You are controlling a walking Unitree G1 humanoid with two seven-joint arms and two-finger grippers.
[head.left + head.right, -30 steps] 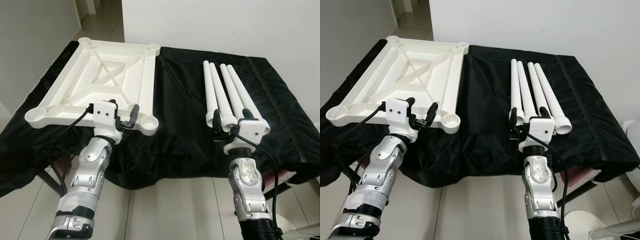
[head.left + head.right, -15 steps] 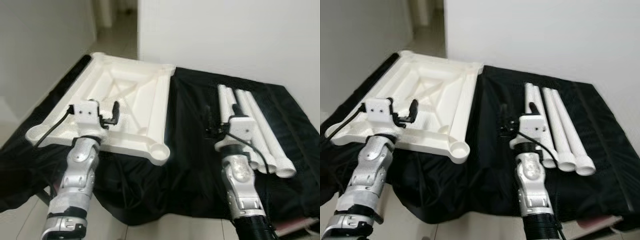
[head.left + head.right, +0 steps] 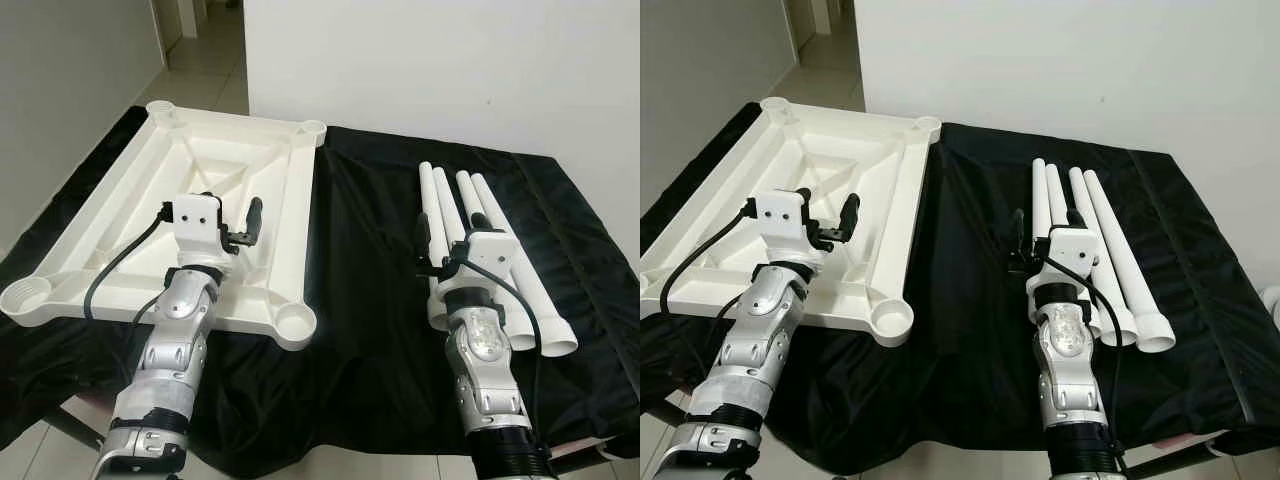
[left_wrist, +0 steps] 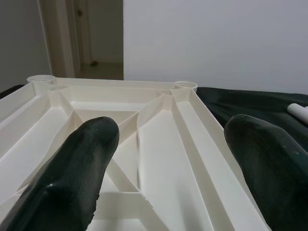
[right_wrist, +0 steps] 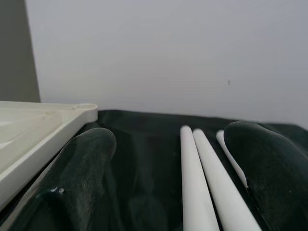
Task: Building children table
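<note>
The tabletop (image 3: pixel 200 215) is lying upside down on a black cloth (image 3: pixel 365 250), taking up the whole 9-to-11 o'clock side of the scene. It's smooth white moulded plastic, roughly square with rounded corners, and the underside is showing raised ribs crossing in an X plus a round socket (image 3: pixel 293 322) at each corner. The four legs (image 3: pixel 1095 245) are sitting around 2 o'clock, well apart from the top: plain white tubes, glossy, lying side by side and slightly spread apart, with slightly flared open ends pointing toward the robot. The cloth is looking matte and wrinkly, draping off the near edge.

The left gripper (image 3: pixel 232 215) is hovering over the near half of the tabletop, its fingers (image 4: pixel 72 173) spread wide with nothing between them. The right gripper (image 3: pixel 1045 235) is hanging over the near ends of the legs, fingers (image 5: pixel 77 178) also spread apart and empty, two of the tubes showing in the gap.
</note>
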